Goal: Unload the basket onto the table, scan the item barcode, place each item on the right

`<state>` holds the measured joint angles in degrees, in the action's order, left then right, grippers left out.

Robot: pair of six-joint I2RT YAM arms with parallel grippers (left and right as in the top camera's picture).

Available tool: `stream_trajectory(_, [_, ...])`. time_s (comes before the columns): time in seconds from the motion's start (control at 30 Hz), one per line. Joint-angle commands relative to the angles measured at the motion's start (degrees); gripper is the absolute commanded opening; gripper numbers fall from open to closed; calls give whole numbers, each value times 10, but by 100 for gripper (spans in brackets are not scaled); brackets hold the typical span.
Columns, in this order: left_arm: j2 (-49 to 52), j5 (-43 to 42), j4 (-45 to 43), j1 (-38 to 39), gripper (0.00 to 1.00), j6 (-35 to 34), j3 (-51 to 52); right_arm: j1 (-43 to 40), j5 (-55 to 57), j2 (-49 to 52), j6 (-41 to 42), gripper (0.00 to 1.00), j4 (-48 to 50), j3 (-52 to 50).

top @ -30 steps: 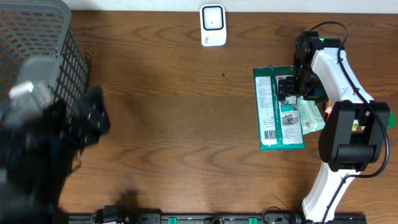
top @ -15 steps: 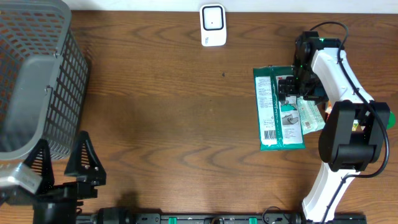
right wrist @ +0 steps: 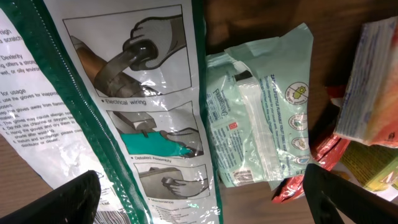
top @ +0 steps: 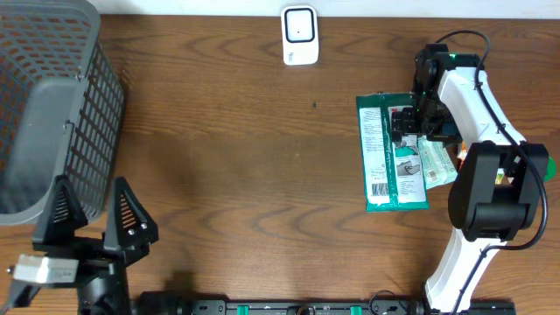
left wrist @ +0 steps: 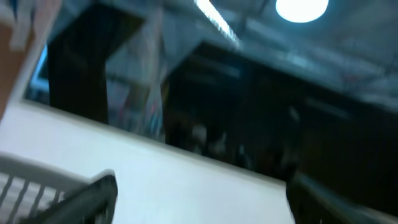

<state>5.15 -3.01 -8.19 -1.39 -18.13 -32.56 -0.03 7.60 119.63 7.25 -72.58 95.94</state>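
The green packet [top: 391,166] lies flat on the brown worktop [top: 254,175], over on the right side; it has pictures of gloves and lots of small writing on it; its barcode [top: 379,187] faces up, near the front left corner of the packet.

The right fingers [top: 404,121] hang over the back end of the packet; they are spread wide and they pinch nothing; I cannot tell if they touch the packet. In the right wrist view the packet fills the left side; a pale green pack [right wrist: 261,112] lies just beside it, right up against its edge; more bright packs [right wrist: 376,87] are piled on the far side of that one.

The small white scanner [top: 298,35] stands at the back edge of the worktop; it is well apart from the packet.

The left fingers [top: 122,219] are far away at the front left corner, next to a big grey basket [top: 52,105]; they are spread wide too and hold nothing; the left wrist view is blurry and shows a dark ceiling with a round light [left wrist: 301,7].
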Motion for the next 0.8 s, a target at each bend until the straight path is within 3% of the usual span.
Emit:
stream_trajectory(0.0, [-28,3,-39,2,87,5,47,5,7,5,10,99,0,7])
stream_trajectory(0.33, [-50,12,-126,2,87,5,167,5,7,5,10,99,0,7])
stream_trajectory(0.77, [-50,37,-134,2,87,5,289,5,7,5,10,99,0,7])
